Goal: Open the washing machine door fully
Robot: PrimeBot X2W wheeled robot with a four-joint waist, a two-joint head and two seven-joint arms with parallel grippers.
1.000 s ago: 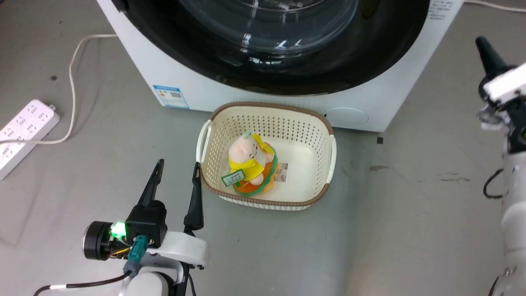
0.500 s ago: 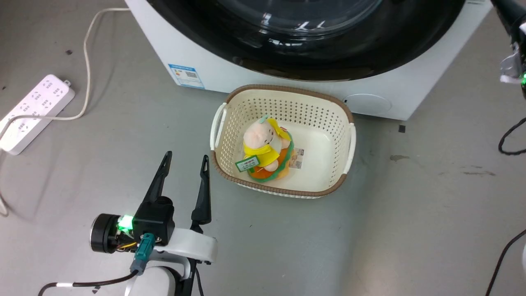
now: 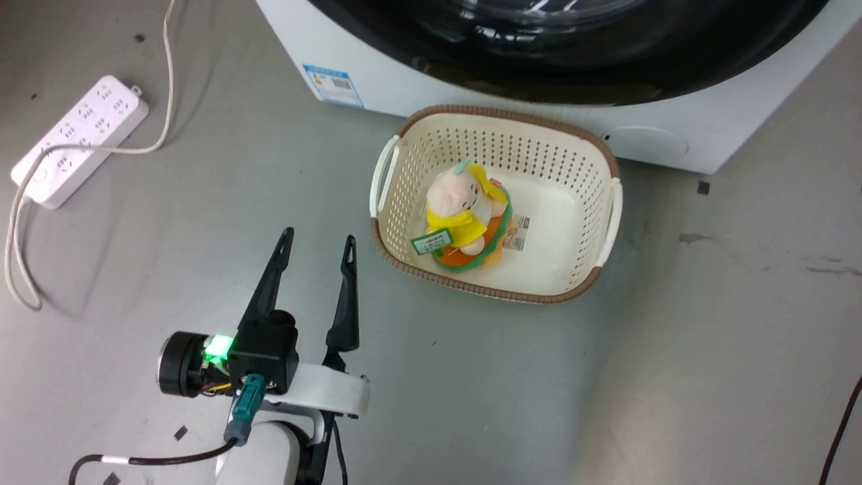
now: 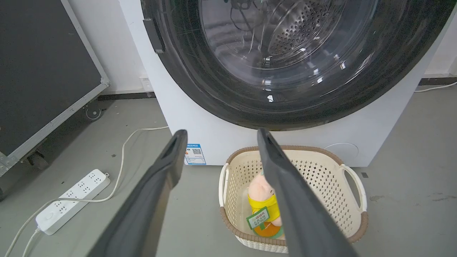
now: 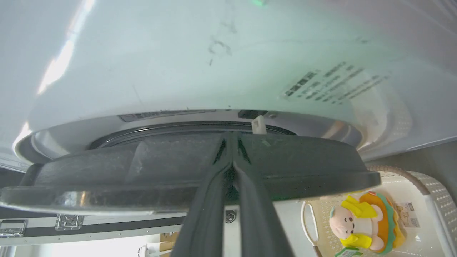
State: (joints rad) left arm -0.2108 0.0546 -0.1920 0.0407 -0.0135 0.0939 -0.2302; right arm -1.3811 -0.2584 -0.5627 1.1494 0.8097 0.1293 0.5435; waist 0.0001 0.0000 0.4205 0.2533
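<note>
The washing machine door [image 3: 471,60] is a glossy black ring along the top of the head view, on the white washing machine [image 3: 390,87]. The left wrist view faces the door [image 4: 296,103] and its clear glass bowl [image 4: 278,43]. My left gripper [image 3: 319,237] hovers open over the floor, left of the basket, holding nothing. In the right wrist view the door [image 5: 142,167] shows edge-on, with a silver ring and a small white latch piece behind it. My right gripper [image 5: 231,137] is shut, its tips together against the door's black rim.
A cream perforated basket [image 3: 495,294] with a plush toy [image 3: 465,215] stands on the grey floor just before the machine. A white power strip [image 3: 81,148] and its cord lie far left. A black wheeled case [image 4: 43,71] stands left of the machine.
The head camera has turned, so the whole picture slid right and upward. The right gripper climbed the right edge and passed out of the head picture. The left gripper stays open.
</note>
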